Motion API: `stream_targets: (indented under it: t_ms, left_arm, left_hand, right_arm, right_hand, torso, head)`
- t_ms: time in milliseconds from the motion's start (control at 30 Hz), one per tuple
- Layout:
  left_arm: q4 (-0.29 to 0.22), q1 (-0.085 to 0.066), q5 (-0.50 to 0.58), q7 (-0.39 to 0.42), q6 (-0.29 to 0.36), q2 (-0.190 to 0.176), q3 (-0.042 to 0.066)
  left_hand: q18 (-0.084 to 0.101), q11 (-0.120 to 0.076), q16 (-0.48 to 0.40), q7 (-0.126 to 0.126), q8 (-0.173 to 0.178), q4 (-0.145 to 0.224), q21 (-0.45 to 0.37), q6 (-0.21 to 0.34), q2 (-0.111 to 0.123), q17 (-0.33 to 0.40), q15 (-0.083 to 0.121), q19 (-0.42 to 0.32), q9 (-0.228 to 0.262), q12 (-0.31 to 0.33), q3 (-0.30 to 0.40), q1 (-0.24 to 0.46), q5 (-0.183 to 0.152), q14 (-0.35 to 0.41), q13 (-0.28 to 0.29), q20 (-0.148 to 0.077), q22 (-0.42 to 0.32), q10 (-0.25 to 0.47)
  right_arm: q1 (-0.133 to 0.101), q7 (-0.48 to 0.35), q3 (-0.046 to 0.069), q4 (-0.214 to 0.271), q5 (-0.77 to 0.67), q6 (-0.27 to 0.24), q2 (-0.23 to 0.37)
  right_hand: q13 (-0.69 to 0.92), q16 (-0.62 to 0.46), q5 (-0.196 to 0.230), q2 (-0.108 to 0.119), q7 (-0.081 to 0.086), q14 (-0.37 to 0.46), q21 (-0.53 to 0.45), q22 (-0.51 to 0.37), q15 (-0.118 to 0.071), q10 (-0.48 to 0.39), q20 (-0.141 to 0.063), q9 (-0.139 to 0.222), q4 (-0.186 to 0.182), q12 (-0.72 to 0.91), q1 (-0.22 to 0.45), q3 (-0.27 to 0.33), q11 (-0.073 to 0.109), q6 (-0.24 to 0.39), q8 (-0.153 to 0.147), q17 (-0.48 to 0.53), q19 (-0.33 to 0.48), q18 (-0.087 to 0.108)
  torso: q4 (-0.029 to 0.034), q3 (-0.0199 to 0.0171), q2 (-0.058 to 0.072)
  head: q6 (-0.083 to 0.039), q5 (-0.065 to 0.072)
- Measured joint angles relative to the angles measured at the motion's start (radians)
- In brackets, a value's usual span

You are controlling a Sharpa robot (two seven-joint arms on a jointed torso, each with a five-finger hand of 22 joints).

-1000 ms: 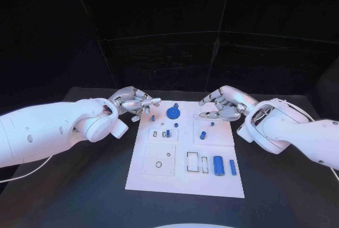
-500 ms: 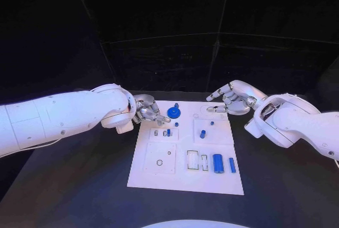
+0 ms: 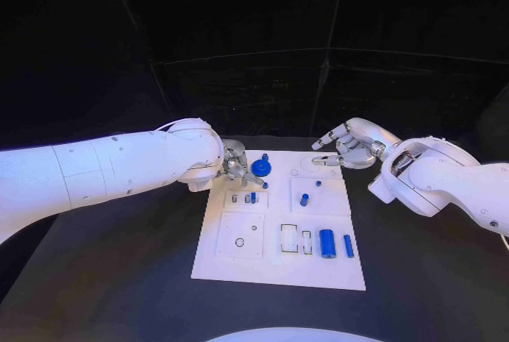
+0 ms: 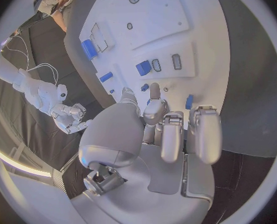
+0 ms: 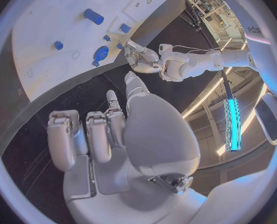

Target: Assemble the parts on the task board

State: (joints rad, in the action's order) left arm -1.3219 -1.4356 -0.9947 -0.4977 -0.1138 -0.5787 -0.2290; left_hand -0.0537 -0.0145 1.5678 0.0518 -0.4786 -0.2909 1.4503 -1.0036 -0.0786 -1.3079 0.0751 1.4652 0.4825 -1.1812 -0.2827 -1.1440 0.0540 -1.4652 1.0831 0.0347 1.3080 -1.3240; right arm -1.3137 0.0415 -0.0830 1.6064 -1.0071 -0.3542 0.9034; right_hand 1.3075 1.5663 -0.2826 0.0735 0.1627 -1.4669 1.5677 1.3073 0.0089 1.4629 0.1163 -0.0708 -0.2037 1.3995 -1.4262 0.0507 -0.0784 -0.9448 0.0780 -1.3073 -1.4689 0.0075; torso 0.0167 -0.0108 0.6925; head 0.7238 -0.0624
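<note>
The task board (image 3: pixel 278 265) is a long white plate lying flat on the black table (image 3: pixel 117 283), running from near the robot's body out to between its two hands, with raised square panels and small cut-outs and holes across it. The left hand (image 3: pixel 235 171) sits over the board's far left corner, fingers bent downward toward the surface; in the left wrist view they reach among the small pieces, and I cannot tell whether they have hold of anything. Just beside that hand's fingertips stands a round blue disc part (image 3: pixel 261 166) with a knob on top, and a tiny blue peg (image 3: pixel 265 185) sits just on the near side of it. A small panel with one blue block and empty outlined slots lies just nearer the robot than the hand. The right hand (image 3: pixel 347 149) hovers at the far right corner, fingers spread and loosely apart, holding nothing. Well away from both hands, near the board's close end, a fat blue cylinder (image 3: pixel 326 243) and a thinner blue bar (image 3: pixel 348 246) lie side by side
</note>
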Motion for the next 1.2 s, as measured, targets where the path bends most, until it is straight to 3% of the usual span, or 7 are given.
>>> stream_targets:
  t_ms: [500,1200]
  left_arm:
    - [0.051,0.005,-0.050,-0.024,-0.081,0.075,0.000]
    - [0.074,0.009,-0.075,-0.036,-0.165,0.090,0.000]
  left_hand:
    - [0.000,0.000,0.000,0.003,-0.011,0.003,0.000,0.011,-0.004,0.000,0.000,0.000,0.018,0.000,-0.003,-0.005,0.000,0.000,0.001,0.000,0.000,0.000]
    - [0.000,0.000,0.000,0.000,-0.018,0.003,0.000,0.014,-0.013,0.000,0.000,0.000,0.031,0.000,-0.003,-0.013,0.000,0.000,0.001,0.000,0.000,0.000]
  right_arm:
    - [-0.002,0.018,0.000,-0.017,-0.006,0.005,-0.012]
    - [-0.003,0.034,0.000,-0.024,-0.008,0.010,-0.016]
  right_hand:
    - [0.000,0.000,-0.029,0.000,0.000,0.000,0.000,0.000,0.000,-0.004,0.000,0.000,-0.003,-0.014,0.008,0.019,0.004,0.000,0.000,-0.001,0.000,0.000]
    - [0.000,0.000,-0.034,0.000,0.000,0.000,0.000,0.000,0.000,-0.003,0.000,0.000,-0.004,-0.014,0.008,0.020,0.004,0.000,0.000,0.000,0.000,0.000]
  torso:
    - [-0.0003,0.0004,0.002]
    - [0.0010,0.0007,0.001]
  head:
    - [0.007,-0.006]
    - [0.015,-0.007]
